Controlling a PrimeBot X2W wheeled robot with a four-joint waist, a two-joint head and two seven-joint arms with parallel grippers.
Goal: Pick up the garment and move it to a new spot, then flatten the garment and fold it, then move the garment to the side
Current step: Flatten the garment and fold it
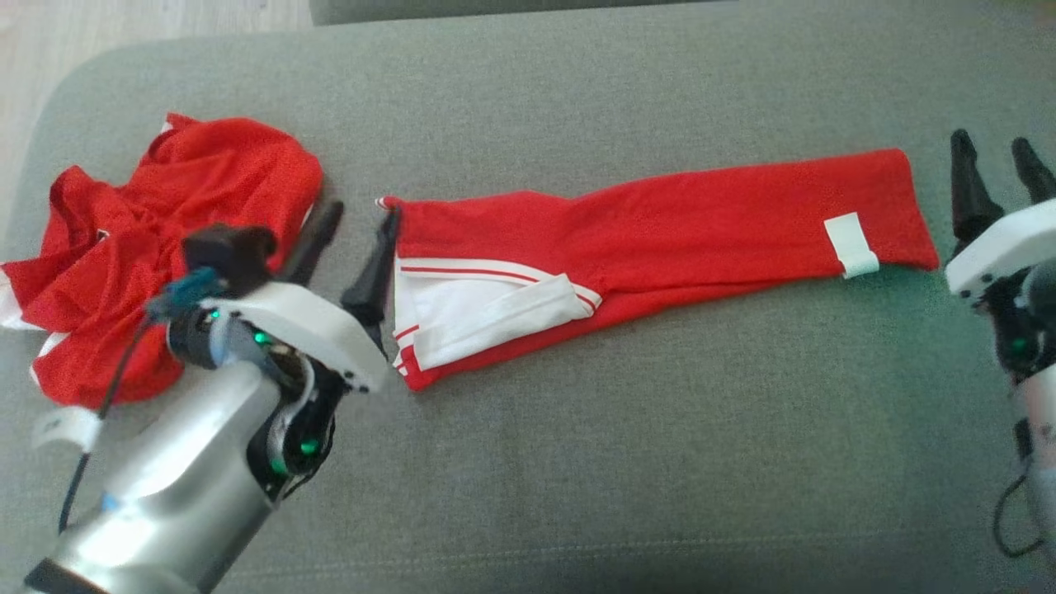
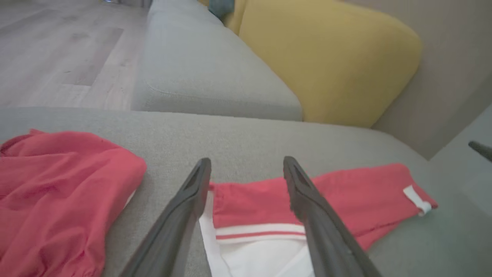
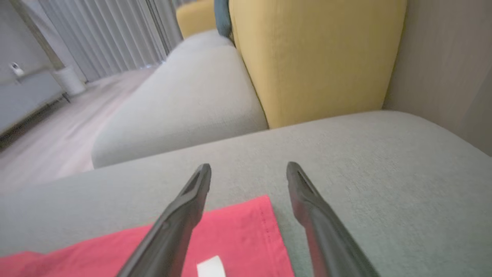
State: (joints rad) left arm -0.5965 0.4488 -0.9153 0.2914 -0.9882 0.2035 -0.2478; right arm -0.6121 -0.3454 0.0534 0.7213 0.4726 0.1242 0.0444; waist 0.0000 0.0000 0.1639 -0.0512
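The garment (image 1: 660,223) is a red shirt with white sleeves and a white tag. It lies folded lengthwise into a long strip across the grey sofa seat (image 1: 577,462). My left gripper (image 1: 361,213) stands open at its left, shoulder end, one finger touching the edge and nothing held. The left wrist view has the left gripper (image 2: 246,161) with its fingers spread over the shirt (image 2: 346,188). Open and empty, my right gripper (image 1: 990,142) hangs just past the right end. In the right wrist view the right gripper (image 3: 248,166) hovers over the corner of the red cloth (image 3: 238,231).
A second red garment (image 1: 157,239) lies crumpled at the seat's left end, behind my left arm. A yellow cushion (image 2: 330,57) leans against the wall beyond the seat. Another grey seat (image 3: 184,100) adjoins at the far side. Wooden floor (image 1: 124,25) lies past the left edge.
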